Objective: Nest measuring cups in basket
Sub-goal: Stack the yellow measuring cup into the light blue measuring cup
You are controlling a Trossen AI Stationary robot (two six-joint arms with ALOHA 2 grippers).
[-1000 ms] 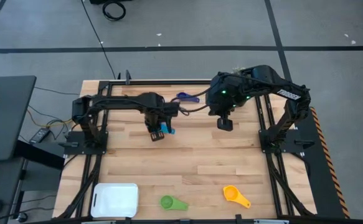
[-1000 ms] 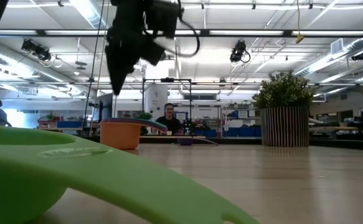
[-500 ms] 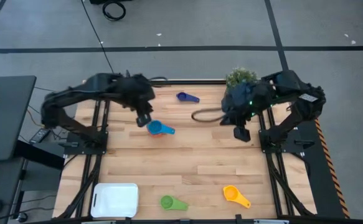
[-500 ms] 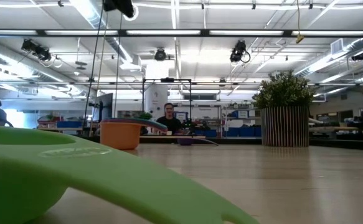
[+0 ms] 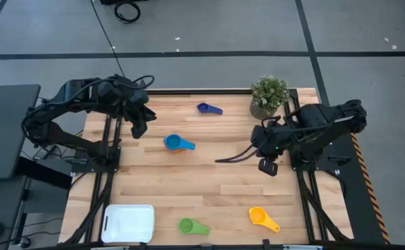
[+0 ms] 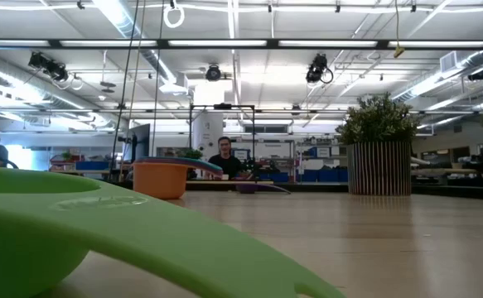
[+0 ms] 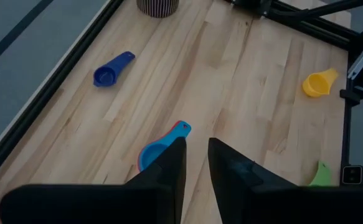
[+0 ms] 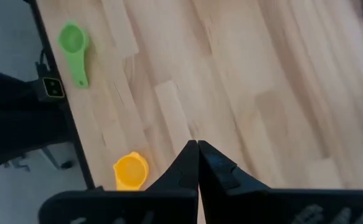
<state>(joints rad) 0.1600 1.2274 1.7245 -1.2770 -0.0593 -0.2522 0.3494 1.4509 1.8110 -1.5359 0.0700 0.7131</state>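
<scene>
At least 5 measuring cups visible on the table (image 5: 216, 173) from above, none in the basket. Bright blue cup (image 5: 177, 144) lies in the left-centre area, an orange one showing under it, something red showing at its handle in the left wrist view, so likely a red cup nested under or in it; can't tell for sure. Dark navy cup (image 5: 207, 108) near the far edge, centre. Green cup (image 5: 190, 226) at the near edge, just right of the basket (image 5: 128, 223), not touching. Yellow-orange cup (image 5: 262, 218) also near the front, right of the green one, well apart from it. Basket is the white tray at the near-left corner, nothing seen inside it.

Left gripper (image 5: 139, 129) is raised over the table's left side, far-left of the blue cup, jaws a narrow gap, holding nothing. Right gripper (image 5: 268, 166) is over the right side, near the plant pot (image 5: 268, 96), fingers pressed together, nothing held.

Low view: green cup fills the foreground, an orange cup (image 6: 161, 177) behind it, 2 people in the room far back.
</scene>
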